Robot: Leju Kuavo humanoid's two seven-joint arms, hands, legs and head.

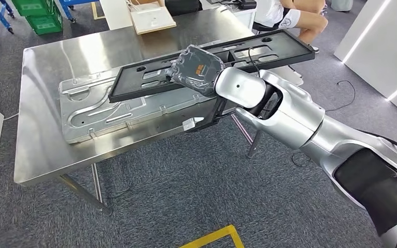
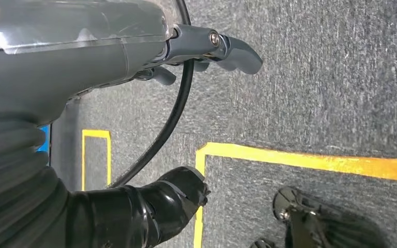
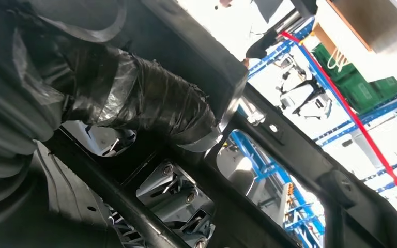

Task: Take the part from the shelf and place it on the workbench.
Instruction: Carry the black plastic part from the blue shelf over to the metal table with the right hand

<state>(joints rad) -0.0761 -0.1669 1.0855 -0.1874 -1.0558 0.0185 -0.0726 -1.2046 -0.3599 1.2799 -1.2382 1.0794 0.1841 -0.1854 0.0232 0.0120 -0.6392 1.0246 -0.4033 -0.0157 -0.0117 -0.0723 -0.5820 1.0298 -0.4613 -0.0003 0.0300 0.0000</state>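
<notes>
Standing on grey carpet in a workshop: a steel workbench (image 1: 41,155), already bearing a flat pressed metal panel (image 1: 98,116) and, at the far end, a light board (image 1: 152,20). Green crates (image 1: 39,15) stacked beyond it, a seated person (image 1: 289,15) behind the far corner, yellow floor tape (image 1: 214,237) marking the near floor.

Gripping a long black frame (image 1: 269,49), the part in question, near its middle with the right hand (image 1: 196,70), fingers wrapped round a rail. Holding it in the air above the workbench, slanting across the metal panel, one end reaching out past the bench's far right corner. Not yet resting on anything, as far as can be judged.

Hanging low over the carpet, the left hand (image 2: 207,51), holding nothing, fingers loosely apart.

Looking stiff and fairly light, being an open moulded frame with cut-outs, yet long enough to swing and tip about the grip. Probably smooth on the rails, so liable to slide or pivot in the fingers. Best taken near the centre, round a cross rail, keeping both ends balanced while lowering.
</notes>
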